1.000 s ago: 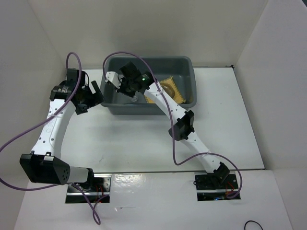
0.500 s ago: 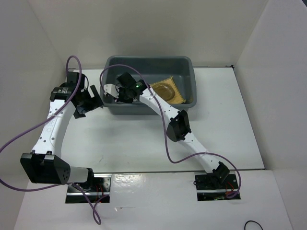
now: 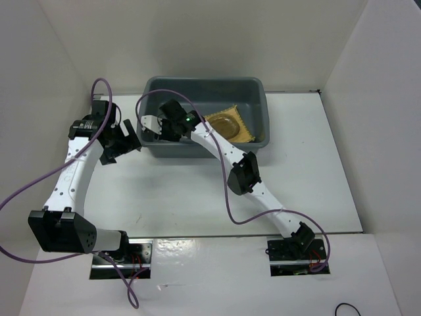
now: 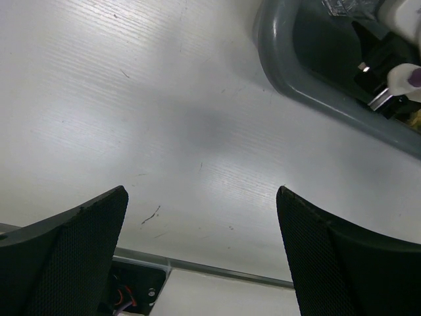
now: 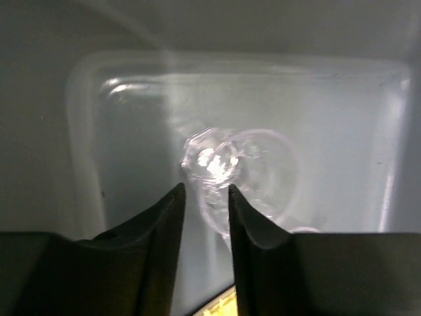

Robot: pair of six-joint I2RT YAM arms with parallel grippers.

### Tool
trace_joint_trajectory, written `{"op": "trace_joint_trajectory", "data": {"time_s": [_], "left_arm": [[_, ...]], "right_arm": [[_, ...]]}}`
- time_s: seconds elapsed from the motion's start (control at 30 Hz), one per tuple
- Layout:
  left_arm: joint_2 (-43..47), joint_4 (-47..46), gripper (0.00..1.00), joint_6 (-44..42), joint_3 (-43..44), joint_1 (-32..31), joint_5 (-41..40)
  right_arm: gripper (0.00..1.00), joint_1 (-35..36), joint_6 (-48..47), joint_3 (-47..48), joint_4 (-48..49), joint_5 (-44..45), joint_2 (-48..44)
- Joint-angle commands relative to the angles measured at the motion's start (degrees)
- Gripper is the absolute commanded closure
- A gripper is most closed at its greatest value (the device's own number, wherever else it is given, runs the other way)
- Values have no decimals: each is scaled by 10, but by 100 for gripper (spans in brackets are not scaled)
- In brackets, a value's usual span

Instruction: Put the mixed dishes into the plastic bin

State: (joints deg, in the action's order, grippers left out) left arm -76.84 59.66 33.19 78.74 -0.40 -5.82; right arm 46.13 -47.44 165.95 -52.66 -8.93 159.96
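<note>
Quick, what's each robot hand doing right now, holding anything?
Left hand: wide open, empty, over the table.
Right hand: slightly open inside the plastic bin, gripping nothing; the clear cup lies just beyond it.

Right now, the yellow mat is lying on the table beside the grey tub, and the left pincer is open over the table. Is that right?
Not quite. The yellow mat lies inside the grey tub, not beside it, as the top view shows. The left pincer is open over the table.
</note>
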Motion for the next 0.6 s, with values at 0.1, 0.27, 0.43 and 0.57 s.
{"op": "trace_joint_trajectory", "data": {"time_s": [0.1,0.27,0.43,0.57], "left_arm": [[9,4,0,-11,4,4,-2],[9,4,0,-11,17,4,-23],[9,10,0,-23,66,4,-44],[29,-4,0,-35,112,-1,-44]], "right_arm": [[52,-1,46,107,5,-31,1],[27,-1,129,139,-9,-28,-57],[3,-60,290,139,-21,7,-160],[1,-142,380,106,-92,14,-241]]}}
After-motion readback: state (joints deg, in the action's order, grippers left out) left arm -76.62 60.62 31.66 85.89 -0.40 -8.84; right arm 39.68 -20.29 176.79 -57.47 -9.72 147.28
